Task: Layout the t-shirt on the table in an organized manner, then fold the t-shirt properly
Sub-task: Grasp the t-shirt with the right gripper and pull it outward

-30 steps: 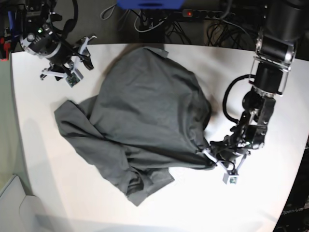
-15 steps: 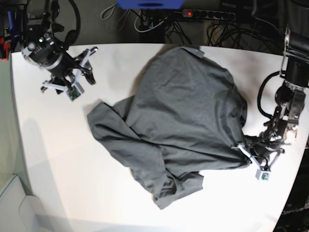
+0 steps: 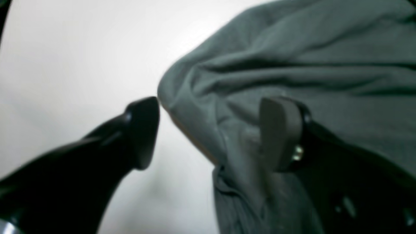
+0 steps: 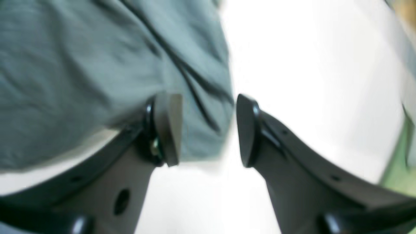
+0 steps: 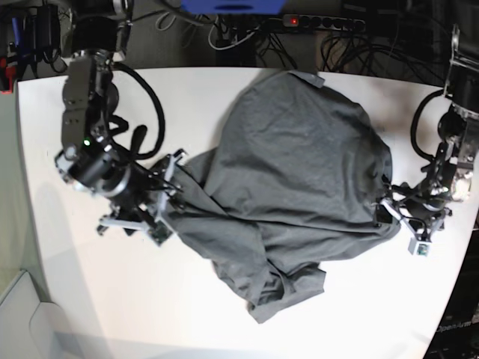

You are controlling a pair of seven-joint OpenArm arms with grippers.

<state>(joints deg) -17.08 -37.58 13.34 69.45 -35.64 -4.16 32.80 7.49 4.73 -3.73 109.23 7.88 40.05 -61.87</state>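
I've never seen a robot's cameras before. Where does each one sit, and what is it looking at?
Base: overhead, looking down at the table, the t-shirt and both arms.
Left wrist: on the left arm, facing the open left gripper at a shirt edge.
Right wrist: on the right arm, facing the open right gripper at another edge.
All share shirt and table.

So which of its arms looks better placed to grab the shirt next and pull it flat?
Probably the right hand. It sits open at one edge of the t-shirt, one finger already over the cloth. The left hand is also open, at the opposite edge, one finger over the cloth and the other above bare table.
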